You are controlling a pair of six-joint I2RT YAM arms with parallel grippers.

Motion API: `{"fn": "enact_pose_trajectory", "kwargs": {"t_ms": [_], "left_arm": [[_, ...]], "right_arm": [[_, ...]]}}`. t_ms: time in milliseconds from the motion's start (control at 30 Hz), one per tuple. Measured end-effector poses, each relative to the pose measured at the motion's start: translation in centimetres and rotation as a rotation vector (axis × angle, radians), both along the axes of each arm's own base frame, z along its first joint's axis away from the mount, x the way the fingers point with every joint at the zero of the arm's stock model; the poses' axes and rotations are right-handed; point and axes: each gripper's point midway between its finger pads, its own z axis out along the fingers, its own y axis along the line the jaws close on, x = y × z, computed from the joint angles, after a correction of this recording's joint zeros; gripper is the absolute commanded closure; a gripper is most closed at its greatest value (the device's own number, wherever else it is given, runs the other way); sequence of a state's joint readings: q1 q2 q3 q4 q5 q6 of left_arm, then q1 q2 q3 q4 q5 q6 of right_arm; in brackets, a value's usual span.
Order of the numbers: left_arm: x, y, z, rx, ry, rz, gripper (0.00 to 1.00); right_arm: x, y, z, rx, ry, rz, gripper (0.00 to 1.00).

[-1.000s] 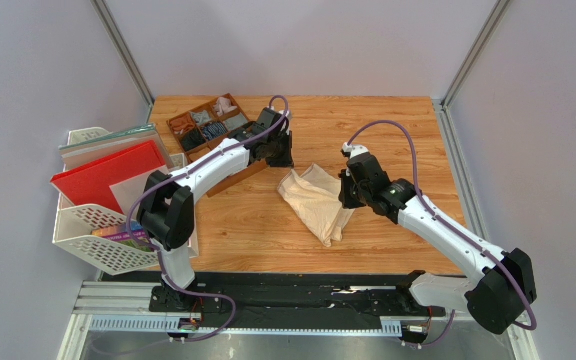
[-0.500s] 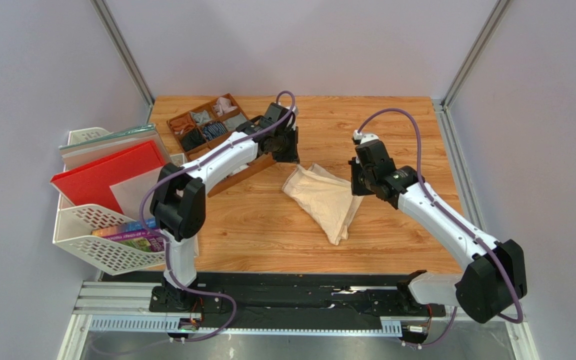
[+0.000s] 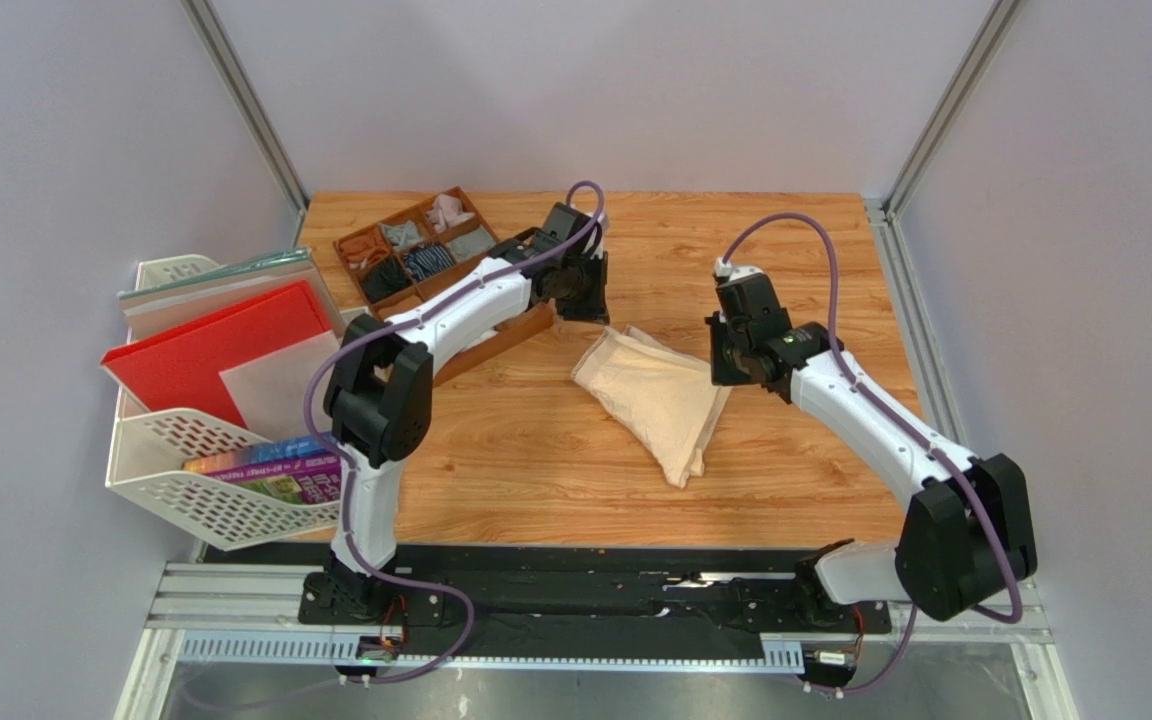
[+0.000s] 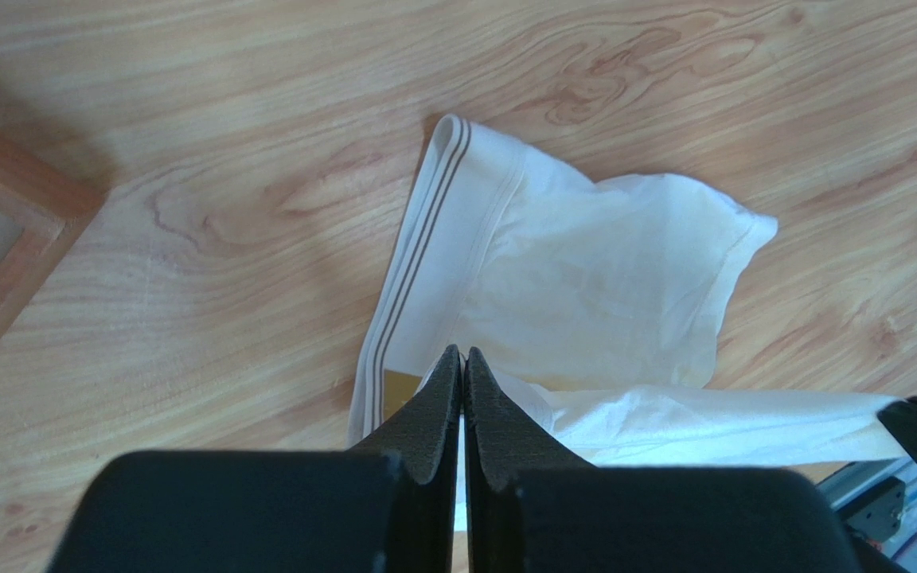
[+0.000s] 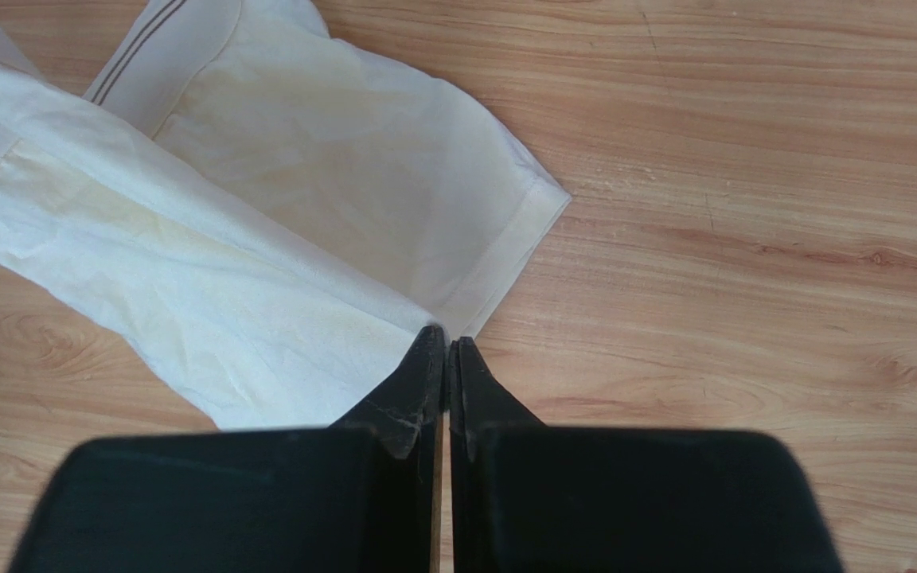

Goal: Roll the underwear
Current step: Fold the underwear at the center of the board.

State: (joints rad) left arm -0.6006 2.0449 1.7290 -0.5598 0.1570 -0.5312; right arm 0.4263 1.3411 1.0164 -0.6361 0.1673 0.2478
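Underwear (image 3: 657, 399), cream with a striped waistband (image 4: 410, 257), is held up over the wooden table (image 3: 778, 240). Left gripper (image 4: 462, 355) and right gripper (image 5: 445, 344) flank it, both clenched tight, tips holding its opposite edges.

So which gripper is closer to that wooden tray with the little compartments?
Left. The left gripper, shut, hovers beside the tray, at one edge of the cream underwear. The right gripper, also shut, sits at the underwear's opposite edge, farther from the tray.

No text is readable. The tan label (image 4: 399, 384) on the underwear (image 4: 571, 275) shows no legible letters. The booklet (image 3: 270, 470) print is too small.
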Motion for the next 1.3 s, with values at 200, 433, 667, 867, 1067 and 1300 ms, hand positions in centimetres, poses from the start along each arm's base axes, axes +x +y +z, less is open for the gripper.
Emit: {"fn": "enact_pose_trajectory", "kwargs": {"t_ms": [200,433,667,867,1067,1300], "left_arm": [[1.2,-1.2,-0.4,-0.021,-0.013,-0.017,1.00],[2.1,-2.6,-2.8,-0.034,0.009,-0.055,1.00],[3.0,-3.5,-3.5,-0.049,0.005,-0.064,1.00],[3.6,-3.8,-2.8,-0.056,-0.015,-0.061,1.00],[4.0,-3.9,-4.0,-0.039,-0.003,-0.056,1.00],[3.8,-3.4,-6.2,0.001,0.032,-0.048,1.00]], "right_arm": [[1.3,-1.4,-2.6,-0.029,0.056,-0.045,1.00],[2.8,-2.6,-5.1,-0.067,0.105,-0.094,1.00],[4.6,-3.5,-5.6,-0.080,0.104,-0.135,1.00],[5.5,-3.8,-6.9,-0.093,0.126,-0.137,1.00],[5.5,-3.8,-9.3,-0.118,0.180,-0.121,1.00],[6.1,-3.8,-9.5,-0.122,0.178,-0.117,0.77]]}}
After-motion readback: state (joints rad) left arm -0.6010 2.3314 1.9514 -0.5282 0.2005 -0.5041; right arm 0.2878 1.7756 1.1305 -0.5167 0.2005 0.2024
